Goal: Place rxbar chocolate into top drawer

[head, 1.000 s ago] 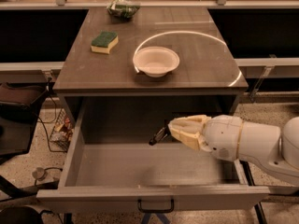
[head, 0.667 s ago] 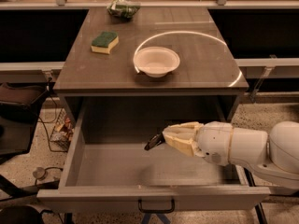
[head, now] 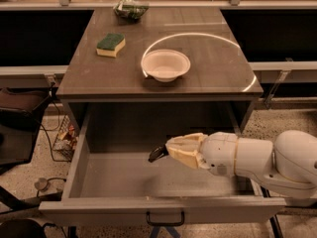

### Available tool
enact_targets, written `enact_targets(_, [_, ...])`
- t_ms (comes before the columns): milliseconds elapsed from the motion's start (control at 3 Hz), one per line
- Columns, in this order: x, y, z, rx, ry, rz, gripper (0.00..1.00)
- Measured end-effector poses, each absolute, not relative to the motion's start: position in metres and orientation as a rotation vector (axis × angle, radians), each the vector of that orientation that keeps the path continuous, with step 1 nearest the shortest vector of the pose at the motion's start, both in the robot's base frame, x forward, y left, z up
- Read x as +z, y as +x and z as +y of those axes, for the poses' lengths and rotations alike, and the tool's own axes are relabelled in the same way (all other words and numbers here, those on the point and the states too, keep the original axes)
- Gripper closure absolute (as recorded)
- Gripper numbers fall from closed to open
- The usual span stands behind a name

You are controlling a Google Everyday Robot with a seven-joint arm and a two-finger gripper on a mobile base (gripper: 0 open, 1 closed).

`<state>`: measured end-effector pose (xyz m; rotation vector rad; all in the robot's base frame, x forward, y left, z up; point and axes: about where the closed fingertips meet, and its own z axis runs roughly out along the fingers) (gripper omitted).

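Our gripper (head: pixel 169 151) hangs over the top drawer (head: pixel 99 209), opening at 1 end of the rxbar chocolate (head: pixel 157 154). Released tilted, it may tumble.

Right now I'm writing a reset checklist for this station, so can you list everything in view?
table: one, grey-brown, centre, above the drawer
sponge: one, green and yellow, left rear of the tabletop
bowl: one, white, middle of the tabletop
bag: one, green, back edge of the tabletop
drawer: one, grey, pulled open under the table
handle: one, dark, on the drawer's front
snack bar: one, dark, at the gripper's tips, inside the open drawer
cables: a few, dark, left of the drawer
arm: one, white, reaching in from the right
gripper: one, pale yellow, opening at the snack bar, in the drawer
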<state>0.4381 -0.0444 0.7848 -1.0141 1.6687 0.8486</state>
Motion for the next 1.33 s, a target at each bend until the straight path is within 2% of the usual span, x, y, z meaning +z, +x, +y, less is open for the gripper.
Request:
enact_targets(333, [0.7855,0.4377,-0.0421,0.85,-1.019,1.666,0.46])
enact_targets(1000, [0.7868,0.4368,-0.0382,0.852,-1.028,1.663,0.0])
enact_targets(1333, [0.7868,0.4368,-0.0381,0.852,-1.029,1.663,0.0])
